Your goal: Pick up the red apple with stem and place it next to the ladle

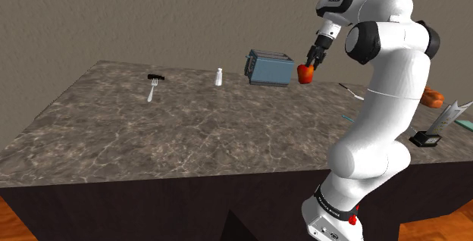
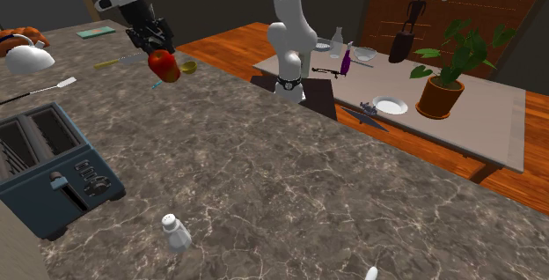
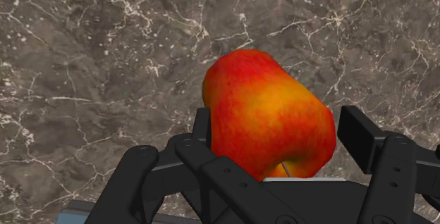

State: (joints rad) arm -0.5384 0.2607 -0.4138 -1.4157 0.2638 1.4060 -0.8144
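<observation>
Gripper (image 1: pixel 308 67): clenched around the apple (image 1: pixel 305 74), above the counter (image 1: pixel 189 133).
Place: three o'clock from the toaster (image 1: pixel 268 68), shoulder view.
Handling: probably firm, light, slick; grasp across its middle.

Red/orng apple (image 3: pixel 268 120); brn white-veined counter (image 3: pixel 106 60)

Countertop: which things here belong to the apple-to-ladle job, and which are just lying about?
In the job:
red apple, clasped in the hand above the counter
what looks like the ladle, lying on the counter close by

Lying about:
toaster
shaker
fork
</observation>
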